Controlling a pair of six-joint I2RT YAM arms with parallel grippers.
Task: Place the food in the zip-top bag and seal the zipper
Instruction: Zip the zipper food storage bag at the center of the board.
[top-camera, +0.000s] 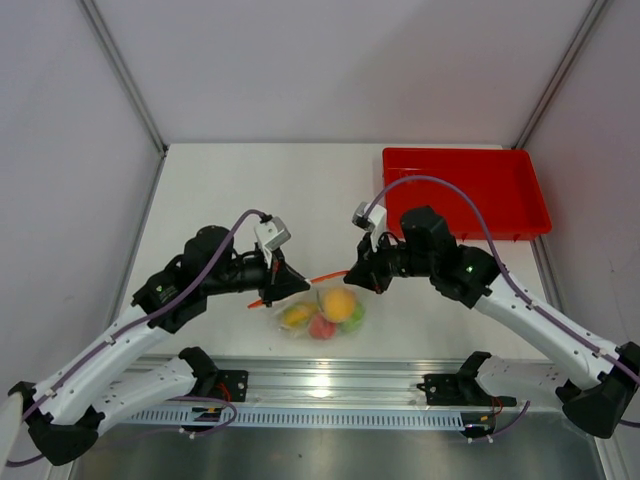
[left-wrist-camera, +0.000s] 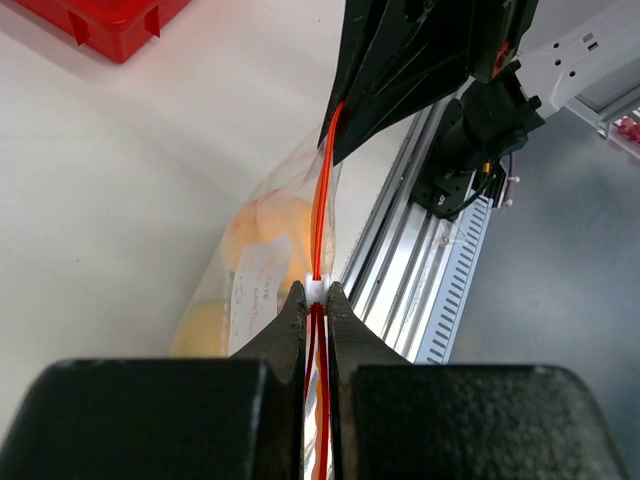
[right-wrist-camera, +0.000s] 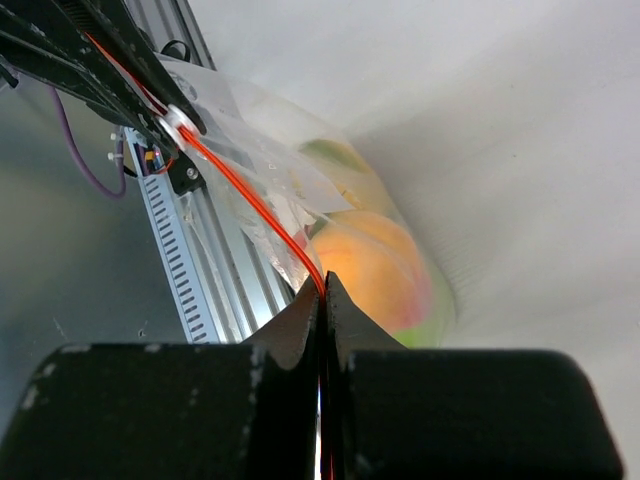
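The zip-top bag (top-camera: 322, 314) hangs just above the table near its front edge, with the food inside: an orange-yellow peach (top-camera: 340, 302), a reddish fruit (top-camera: 321, 326), a yellow-green mango (top-camera: 297, 315) and a green apple (top-camera: 356, 320). The orange-red zipper (top-camera: 325, 277) stretches taut between both grippers. My left gripper (top-camera: 284, 286) is shut partway along the zipper, pinching at its white slider (left-wrist-camera: 316, 287). My right gripper (top-camera: 353, 276) is shut on the right end (right-wrist-camera: 322, 283). A peach (right-wrist-camera: 375, 262) shows through the plastic in the right wrist view.
A red rectangular tray (top-camera: 465, 190) stands at the back right; it also shows in the left wrist view (left-wrist-camera: 100, 20). An aluminium rail (top-camera: 330, 385) runs along the table's near edge, just below the bag.
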